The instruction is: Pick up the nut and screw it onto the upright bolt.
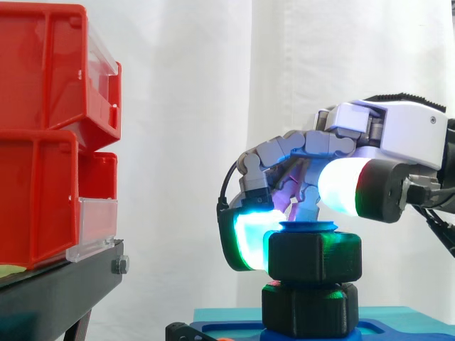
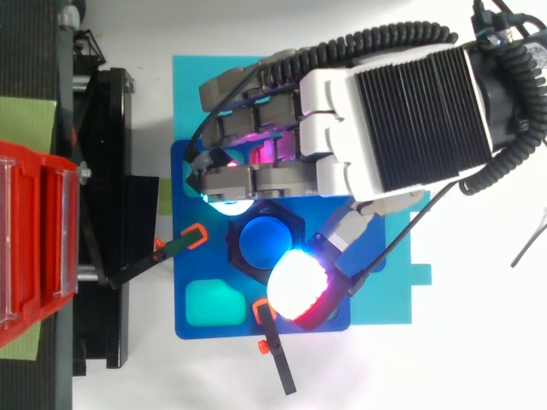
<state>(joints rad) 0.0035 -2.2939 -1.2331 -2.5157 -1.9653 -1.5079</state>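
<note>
The nut (image 1: 316,257) is seen threaded on the upright bolt (image 2: 263,241), whose blue top shows just above it in the side view. It is above a second black hexagonal piece (image 1: 309,309) (whether the two touch cannot be told). The nut is not gripped by the hand (image 1: 398,135), whose fingers are curled round it. In the top view a cyan-green fingertip (image 2: 229,203) is pressed at the nut's 11 o'clock and the white thumb pad (image 2: 299,286) is clear above its 5 o'clock. The bolt is mounted on a blue plate (image 2: 198,256). Red bins (image 1: 43,142) are stacked on the black stand (image 1: 57,288) at 9 o'clock.
</note>
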